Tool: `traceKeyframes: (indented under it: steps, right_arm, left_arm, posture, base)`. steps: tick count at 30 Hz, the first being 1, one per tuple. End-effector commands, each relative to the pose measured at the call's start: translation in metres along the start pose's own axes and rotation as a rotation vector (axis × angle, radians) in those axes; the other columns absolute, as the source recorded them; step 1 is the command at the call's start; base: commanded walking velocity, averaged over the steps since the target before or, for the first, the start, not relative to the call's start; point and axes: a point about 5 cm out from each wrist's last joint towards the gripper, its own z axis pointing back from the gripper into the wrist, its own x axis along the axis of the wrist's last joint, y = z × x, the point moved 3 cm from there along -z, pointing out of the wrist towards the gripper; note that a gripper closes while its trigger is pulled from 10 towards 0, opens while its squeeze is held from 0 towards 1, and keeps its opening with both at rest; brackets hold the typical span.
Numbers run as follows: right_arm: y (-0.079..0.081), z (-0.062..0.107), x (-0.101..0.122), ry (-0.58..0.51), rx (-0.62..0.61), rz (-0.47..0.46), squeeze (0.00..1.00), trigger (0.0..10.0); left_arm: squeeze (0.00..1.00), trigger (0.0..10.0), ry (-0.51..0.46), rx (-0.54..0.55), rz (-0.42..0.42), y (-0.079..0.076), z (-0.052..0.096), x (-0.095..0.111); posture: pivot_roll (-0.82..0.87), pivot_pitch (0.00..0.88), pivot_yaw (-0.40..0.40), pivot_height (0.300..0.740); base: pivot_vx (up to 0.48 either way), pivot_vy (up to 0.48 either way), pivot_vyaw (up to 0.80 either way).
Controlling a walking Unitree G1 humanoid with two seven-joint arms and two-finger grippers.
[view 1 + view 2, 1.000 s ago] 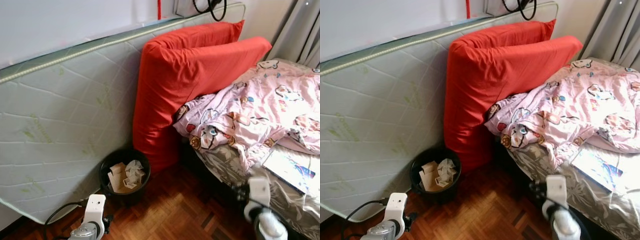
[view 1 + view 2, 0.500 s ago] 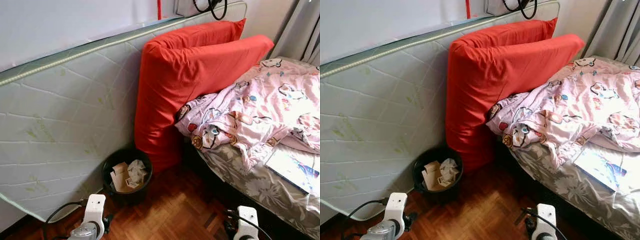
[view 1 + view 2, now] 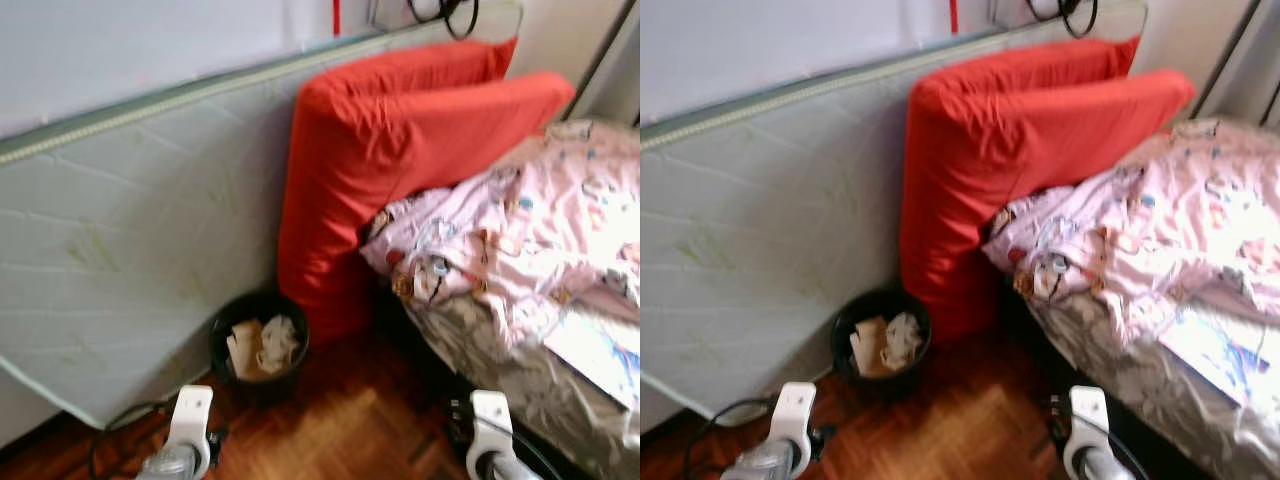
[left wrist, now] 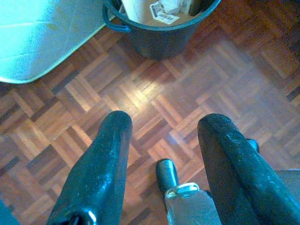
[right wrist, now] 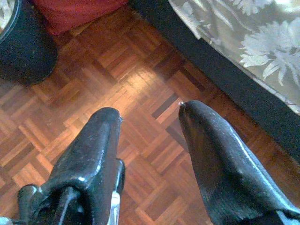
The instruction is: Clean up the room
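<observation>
**Both grippers empty over the parquet, bin just ahead of the left one**

No brand, label or writing can be read; the head views are blurred, and the printed scrap in the bin is too small to make out.

The left gripper [image 4: 161, 136] hangs low over the parquet floor [image 4: 140, 93] with its two black fingers [image 4: 101, 164] spread apart and nothing between them. Straight ahead of it, near but not touching, stands the black waste bin [image 3: 258, 335], holding cardboard and crumpled paper [image 3: 262, 347]. Beyond the bin a pale quilted mattress [image 3: 130, 220] leans on edge against the wall, its rounded corner coming down beside the bin. A dark cable [image 3: 125, 425] loops from the left arm itself, above the floor.

The right gripper [image 5: 150, 117] also hovers over the parquet, fingers parted and empty. Ahead of it and to its right runs the bed's dark edge under a grey flowered sheet [image 5: 243, 42]. A red cushion [image 3: 400, 170] stands between bin and bed, with a pink patterned blanket [image 3: 520, 230] bunched against it and a flat booklet [image 3: 600, 350] lying on the sheet.
</observation>
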Motion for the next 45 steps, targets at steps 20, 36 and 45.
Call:
traceKeyframes:
  steps: [20,36,45]
  right_arm:
    - [0.0102,0.0008,-0.0119,0.025,0.012,-0.033,0.0,10.0]
    - [0.0103,0.001,-0.0103,0.008,0.017,-0.045,0.0,10.0]
    - [0.0067,0.0023,-0.0131,0.01,0.011,-0.039,0.0,10.0]
  left_arm:
    - [0.0,10.0,0.017,0.007,0.001,0.0012,0.0003,-0.0029]
    - [0.0,10.0,0.017,-0.001,0.017,0.0007,0.0,-0.002]
    - [0.0,10.0,0.019,-0.003,0.021,0.0004,0.0,-0.0023]
  posture:
    - [0.04,0.0,-0.026,0.74]
    - [0.04,0.014,-0.024,0.74]
    - [0.05,0.012,-0.024,0.74]
  base:
    - [0.0,-0.094,-0.78]
    - [0.0,0.0,-0.14]
    - [0.259,0.0,0.0]
